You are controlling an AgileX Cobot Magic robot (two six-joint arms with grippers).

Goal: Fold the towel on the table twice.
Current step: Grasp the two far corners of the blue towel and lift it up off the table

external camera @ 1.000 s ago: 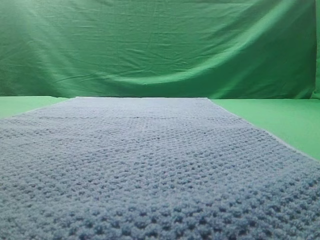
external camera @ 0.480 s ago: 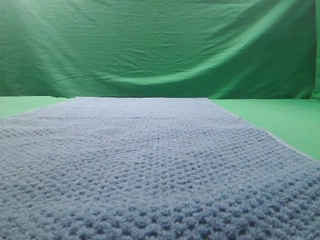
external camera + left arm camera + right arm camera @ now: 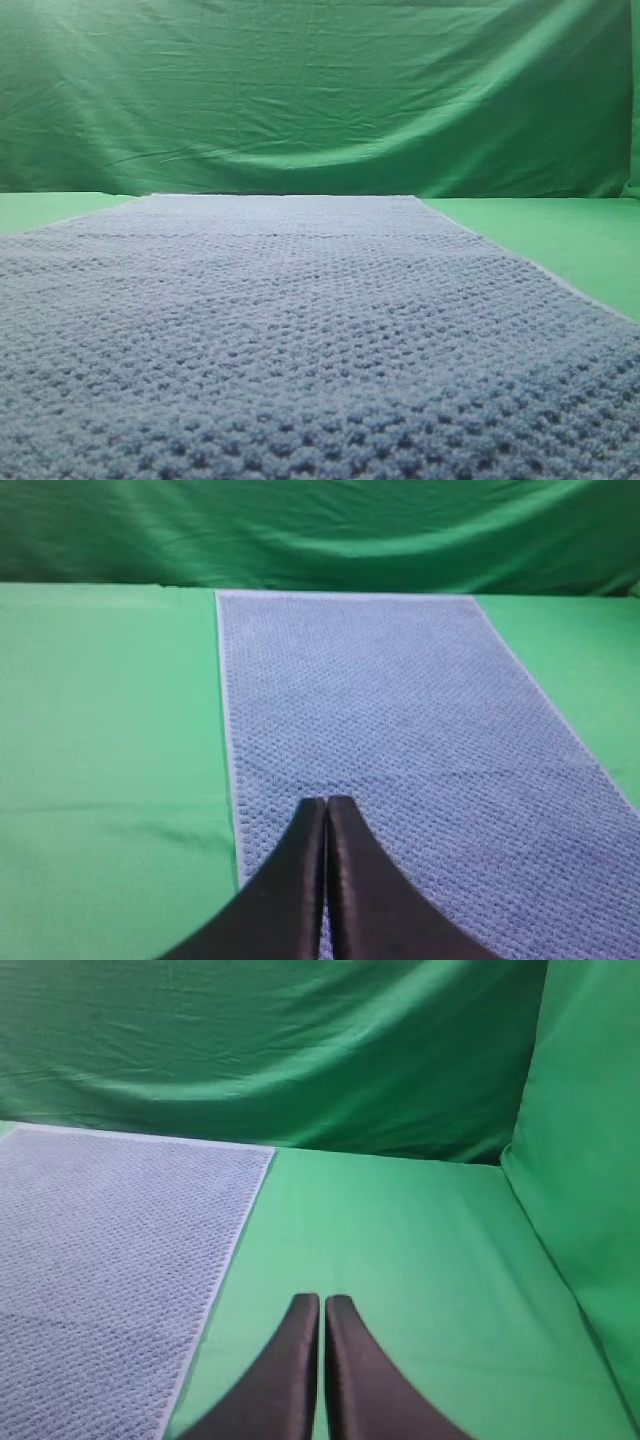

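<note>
Left wrist view: towel point(image 3: 400, 730) spreads ahead of the closed left gripper point(image 3: 326, 802); right gripper point(image 3: 321, 1300) out of view

right hand point(image 3: 322, 1305): at 6 o'clock, fingers pressed together, over bare bench point(image 3: 400, 1250) | towel point(image 3: 100, 1250): flat, from 9 to 7 o'clock, edge just beside hand | curtain point(image 3: 280, 1050): wrinkled, across 12 o'clock

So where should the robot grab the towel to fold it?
Probably at the near corners. The towel lies flat and spread on the table, so only its edges offer something to pinch. The left gripper sits shut over the left edge; the right gripper, also shut, is beside the right edge.
</note>
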